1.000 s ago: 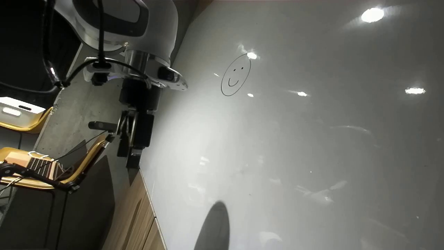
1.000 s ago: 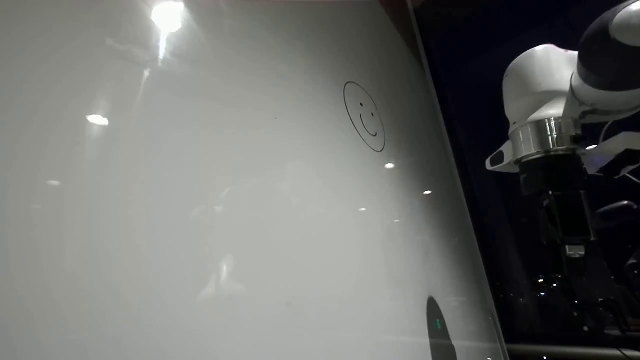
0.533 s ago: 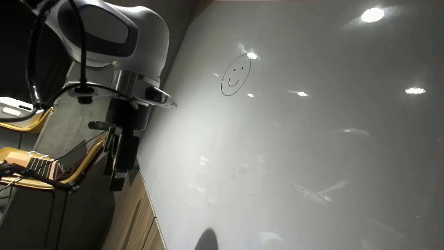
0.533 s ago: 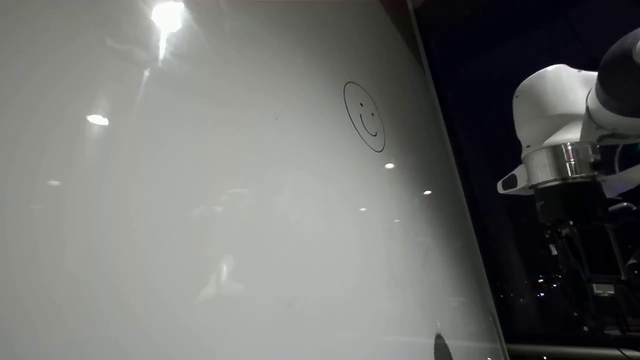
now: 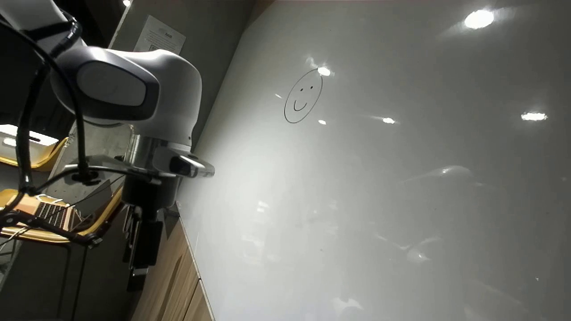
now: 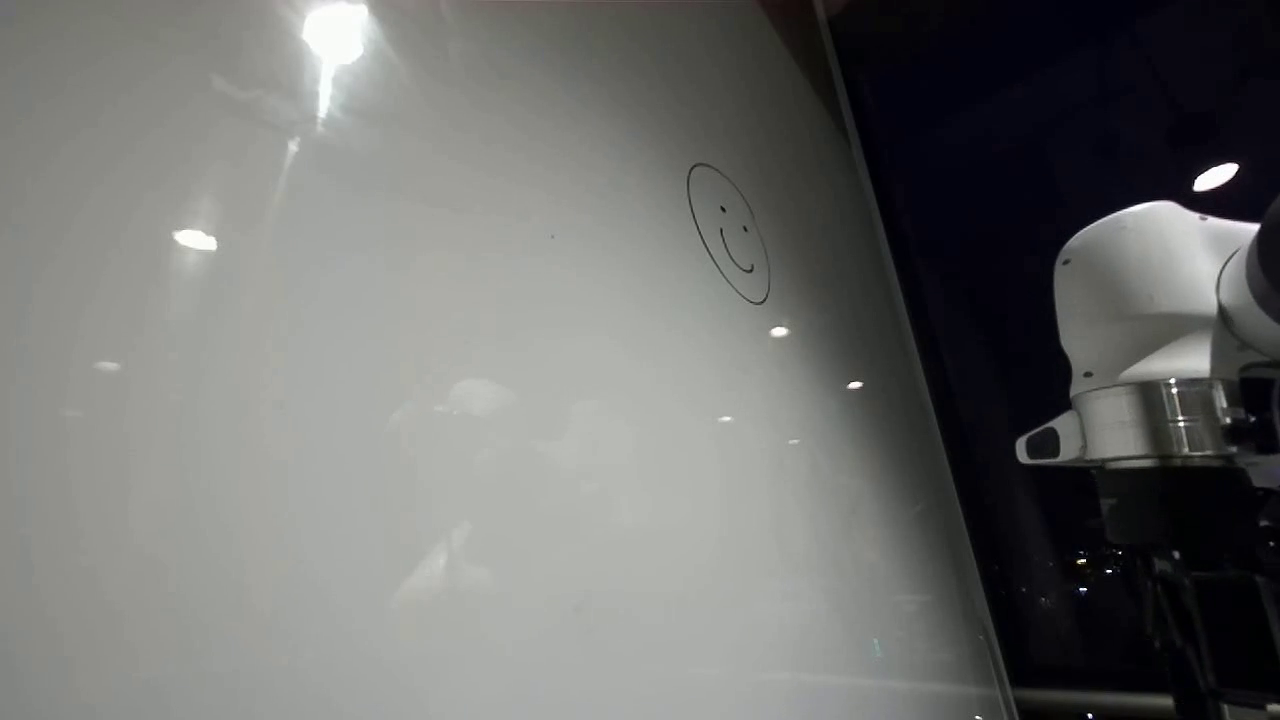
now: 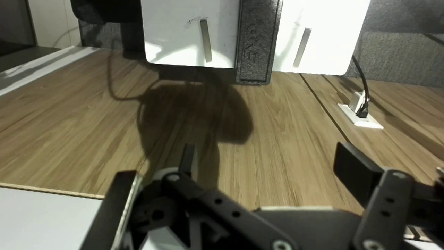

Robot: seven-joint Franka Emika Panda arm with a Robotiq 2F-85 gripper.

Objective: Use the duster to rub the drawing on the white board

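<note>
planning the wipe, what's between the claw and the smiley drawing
In an exterior view, mostly bare white board, with a strip of wood panel nearer the claw.

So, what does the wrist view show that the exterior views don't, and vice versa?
Only the wrist view: a white socket plate with a black cable plugged in.
Only the exterior side: the drawing on the white board, in both exterior views; a laptop on a chair, in an exterior view.
Shared: the gripper, open in the wrist view; wood-grain panelling, also in an exterior view.
</note>
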